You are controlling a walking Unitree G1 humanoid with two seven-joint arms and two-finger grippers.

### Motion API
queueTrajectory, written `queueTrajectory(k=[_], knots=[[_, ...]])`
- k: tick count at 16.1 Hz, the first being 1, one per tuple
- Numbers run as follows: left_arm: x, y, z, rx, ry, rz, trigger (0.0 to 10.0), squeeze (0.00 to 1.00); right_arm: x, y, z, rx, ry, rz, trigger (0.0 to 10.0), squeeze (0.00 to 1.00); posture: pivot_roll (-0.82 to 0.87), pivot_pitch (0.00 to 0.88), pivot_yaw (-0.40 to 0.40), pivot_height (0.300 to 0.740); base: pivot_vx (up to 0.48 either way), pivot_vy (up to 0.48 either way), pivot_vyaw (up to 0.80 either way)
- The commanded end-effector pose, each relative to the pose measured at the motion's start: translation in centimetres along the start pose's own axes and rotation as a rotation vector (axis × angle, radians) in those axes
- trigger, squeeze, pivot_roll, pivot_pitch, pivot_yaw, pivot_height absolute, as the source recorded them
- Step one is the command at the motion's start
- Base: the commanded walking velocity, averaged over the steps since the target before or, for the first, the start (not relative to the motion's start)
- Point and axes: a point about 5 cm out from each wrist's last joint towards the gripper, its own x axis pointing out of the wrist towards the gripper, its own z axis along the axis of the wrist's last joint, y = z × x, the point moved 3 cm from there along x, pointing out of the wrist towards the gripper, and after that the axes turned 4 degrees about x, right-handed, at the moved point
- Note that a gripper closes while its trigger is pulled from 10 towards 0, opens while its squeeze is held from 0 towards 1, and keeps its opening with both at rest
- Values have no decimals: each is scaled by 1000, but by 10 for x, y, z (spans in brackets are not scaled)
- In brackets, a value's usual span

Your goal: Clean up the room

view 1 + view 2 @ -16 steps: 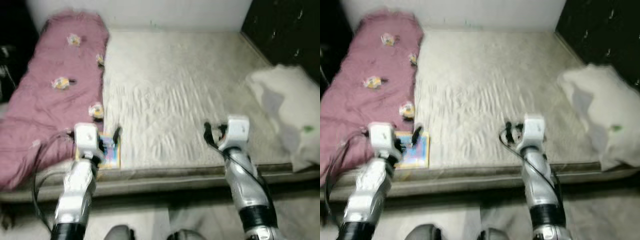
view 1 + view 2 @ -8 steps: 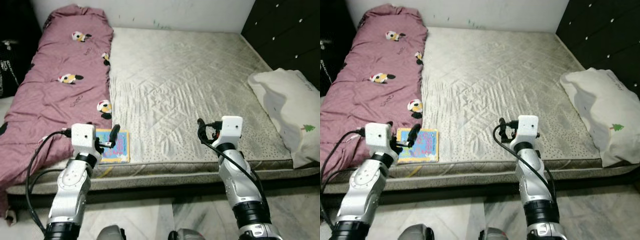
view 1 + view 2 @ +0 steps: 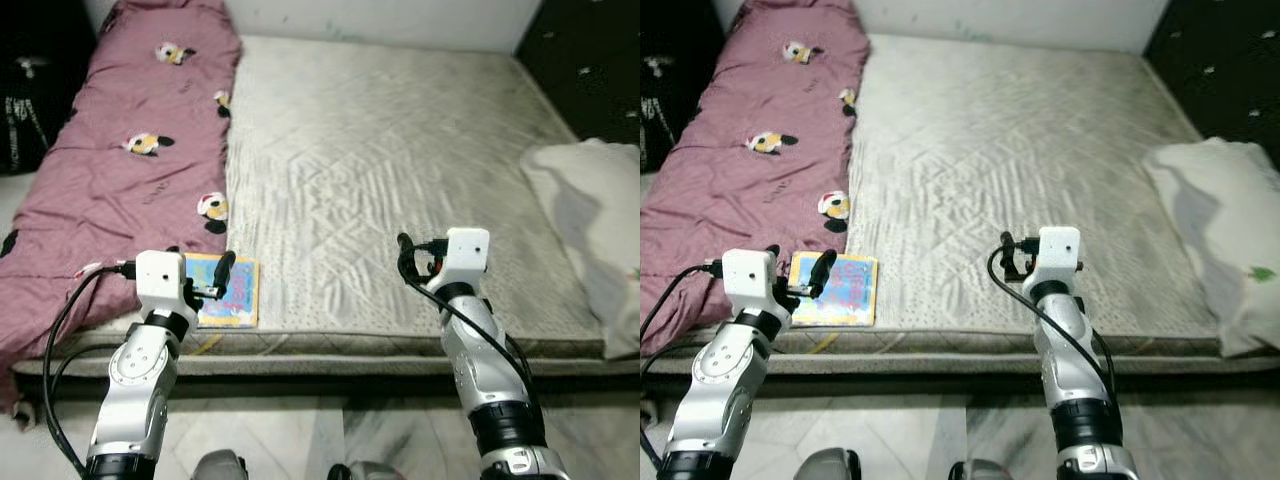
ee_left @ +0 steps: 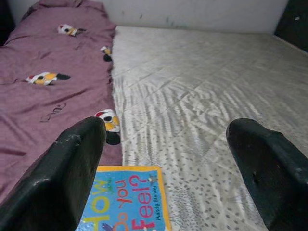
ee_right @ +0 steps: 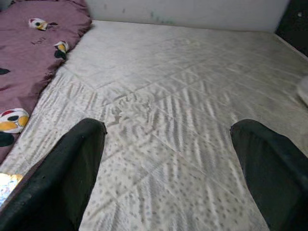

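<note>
Book (image 4: 126, 201) titled "How Do You Feel?", mattress (image 3: 400, 150) edge

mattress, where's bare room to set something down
The widest bare patch of the mattress lies between the maroon blanket and the white pillow. It is crowded only at the near left corner, where the children's book lies beside the blanket.
</note>
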Motion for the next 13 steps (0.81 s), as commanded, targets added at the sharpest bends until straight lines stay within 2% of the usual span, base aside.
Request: queueTrajectory(k=[1, 5, 10, 11, 13], knots=[[1, -1, 3, 3, -5, -13, 10000, 0, -2, -2, 5, -2, -24, -5, 10000, 0, 4, 117, -76, 740, 307, 0, 0], [0, -2, 2, 2, 2, -7, 10000, 0, -3, -3, 5, 27, -21, 9, 10000, 0, 11, 115, -81, 740, 288, 0, 0], [-1, 2, 1, 5, 9, 20, 10000, 0, -3, -3, 2, 25, 2, 12, 10000, 0, 14, 109, -79, 740, 0, 0, 0], [0, 3, 0, 1, 20, 27, 10000, 0, -3, -3, 1, 13, 8, 10, 10000, 0, 13, 106, -77, 740, 0, 0, 0], [1, 4, 0, -2, 22, 27, 10000, 0, -2, -5, 0, -82, 15, -21, 10000, 0, 12, 104, -76, 740, 0, 435, 0]])
